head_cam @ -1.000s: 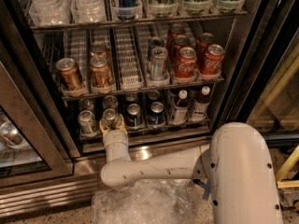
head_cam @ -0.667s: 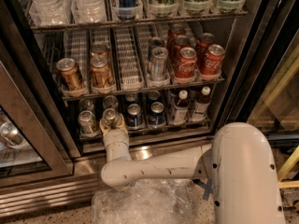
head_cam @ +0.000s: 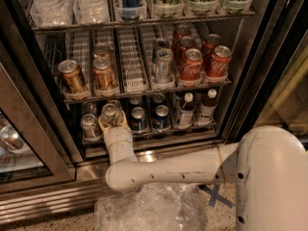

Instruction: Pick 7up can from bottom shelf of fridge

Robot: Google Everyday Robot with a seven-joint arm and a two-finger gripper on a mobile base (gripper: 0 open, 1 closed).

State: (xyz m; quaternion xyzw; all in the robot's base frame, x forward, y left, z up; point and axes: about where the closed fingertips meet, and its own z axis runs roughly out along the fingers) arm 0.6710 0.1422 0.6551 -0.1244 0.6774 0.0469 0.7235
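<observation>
The fridge (head_cam: 250,76) stands open in front of me. On its bottom shelf (head_cam: 159,134), at the front left, stands a green-and-silver 7up can; a second one, just right of it (head_cam: 109,111), is held up off the shelf in my gripper. My gripper (head_cam: 112,121) reaches into that lane from below and sits right at the second 7up can, its tan tip wrapped around the can's lower body. Only the can's silver top and upper part show. More cans behind are partly hidden.
Blue Pepsi cans (head_cam: 138,118) and two dark bottles (head_cam: 185,110) stand right of my gripper. The rack above holds gold cans (head_cam: 72,76), a silver can (head_cam: 163,64) and red Coca-Cola cans (head_cam: 192,62). The glass door (head_cam: 19,148) is at left. A plastic bag (head_cam: 149,208) lies on the floor under my arm (head_cam: 168,170).
</observation>
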